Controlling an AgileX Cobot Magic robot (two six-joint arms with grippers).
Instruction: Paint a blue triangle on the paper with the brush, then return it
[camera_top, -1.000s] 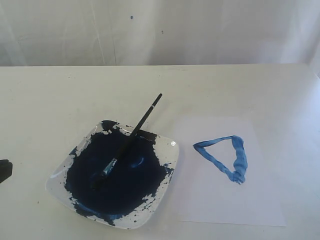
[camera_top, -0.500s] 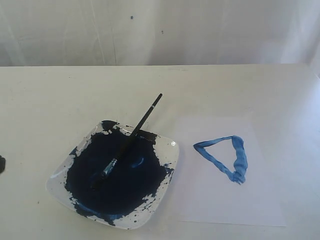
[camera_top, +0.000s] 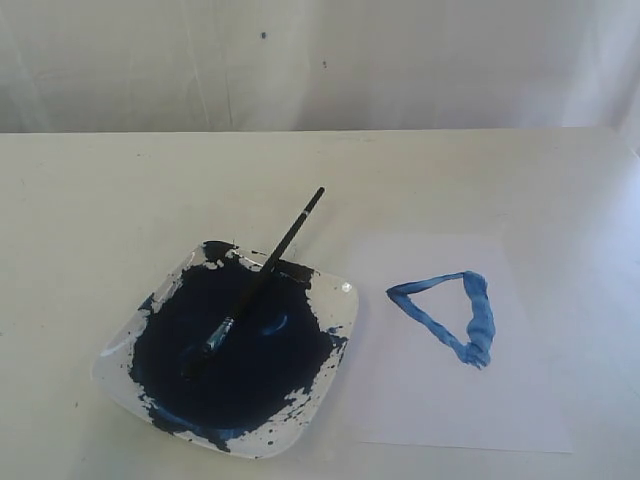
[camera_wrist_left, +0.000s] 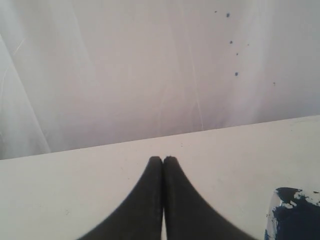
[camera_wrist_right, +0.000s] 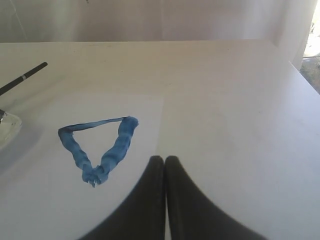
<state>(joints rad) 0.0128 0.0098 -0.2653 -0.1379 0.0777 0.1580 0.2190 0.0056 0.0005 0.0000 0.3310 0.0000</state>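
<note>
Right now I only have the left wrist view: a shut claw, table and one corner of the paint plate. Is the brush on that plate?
Observer: Yes. The brush lies across the plate, bristles in the dark paint, handle end sticking out past the far rim.
Operator: Is the triangle closed?
Observer: The blue triangle on the paper has all three sides joined at the corners.
Operator: Where is the other claw?
Observer: The right claw is shut and empty; its own camera shows its tips at the paper's edge, apart from the triangle.
</note>
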